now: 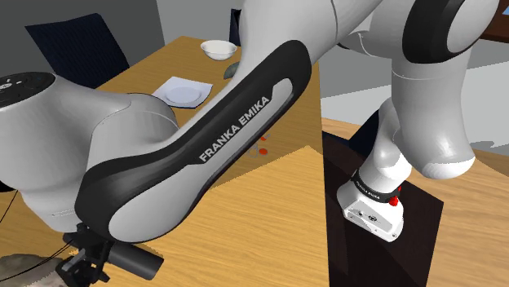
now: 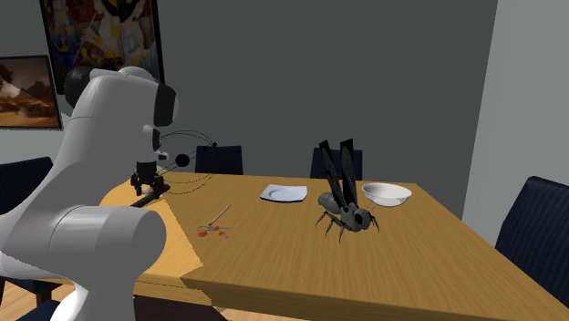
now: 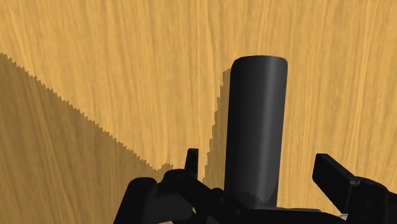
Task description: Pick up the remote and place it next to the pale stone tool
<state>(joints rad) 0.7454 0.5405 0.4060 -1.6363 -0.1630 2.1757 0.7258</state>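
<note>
The remote (image 3: 254, 127) is a dark, rounded bar lying on the wooden table (image 3: 127, 76). It runs out from between my gripper's (image 3: 256, 160) fingers, and in the wrist view a gap shows on each side of it, so the gripper is open and not holding it. In the shoulder view the gripper (image 1: 86, 265) hangs low at the lower left corner, with the remote (image 1: 134, 259) just to its right. The pale stone tool (image 1: 23, 269) lies close by on the gripper's other side. In the second exterior view the gripper (image 2: 149, 187) sits over the table's far left corner.
A white plate (image 1: 181, 92), a white bowl (image 1: 219, 49) and small orange-red bits (image 1: 263, 147) lie further along the table. A black insect-like figure (image 2: 345, 214) stands mid-table. Dark chairs (image 2: 219, 160) ring the table. My own arm (image 1: 236, 122) spans the shoulder view.
</note>
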